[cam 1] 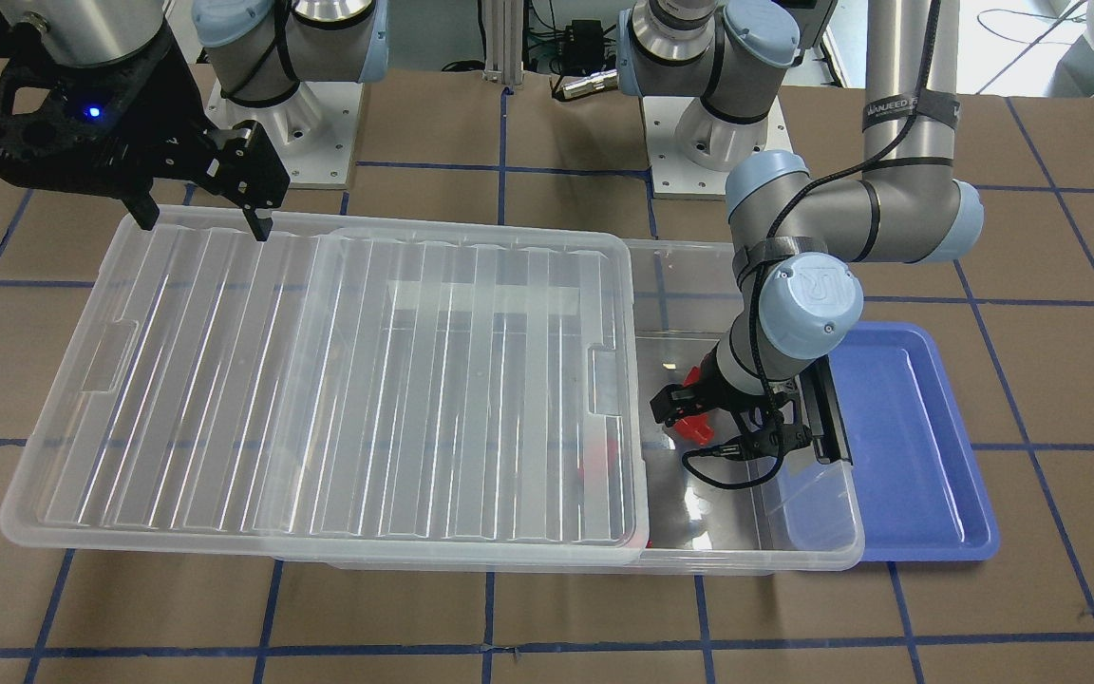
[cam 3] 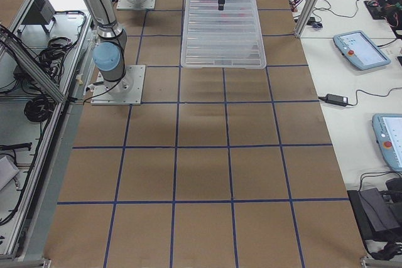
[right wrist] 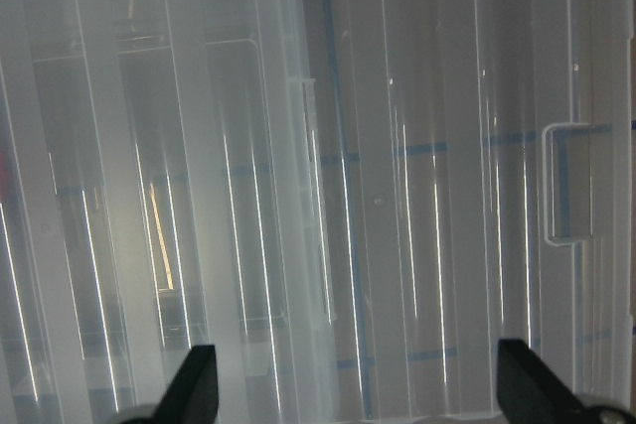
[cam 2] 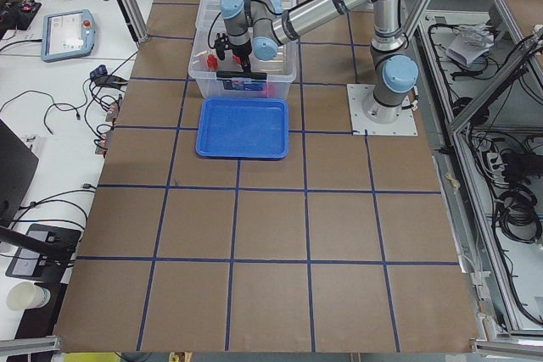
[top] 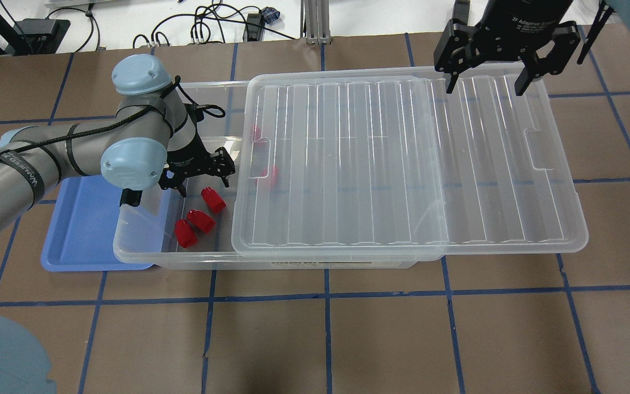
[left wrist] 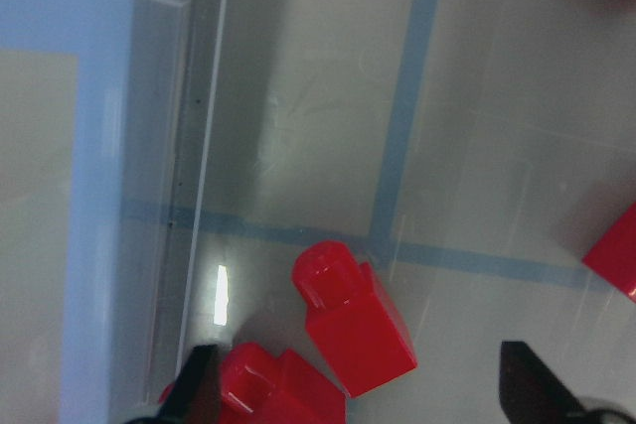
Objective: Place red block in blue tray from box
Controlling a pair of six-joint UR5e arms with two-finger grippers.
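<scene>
The clear box [top: 145,256] has its ribbed lid [top: 402,164] slid aside, so its left end is uncovered. Three red blocks lie there: one [top: 213,199] just below my left gripper, two more [top: 201,219] [top: 186,233] nearer the front wall. My left gripper [top: 201,178] is open and empty, low inside the box. In the left wrist view a red block [left wrist: 358,320] lies between the open fingers. The blue tray [top: 82,230] sits beside the box, partly under its end. My right gripper [top: 484,82] is open and empty above the lid's far edge.
More red blocks [top: 268,174] show dimly under the lid. The lid overhangs the box on the right side of the overhead view. The black latch bar [cam 1: 832,408] is on the box end beside the tray. The box walls surround my left gripper.
</scene>
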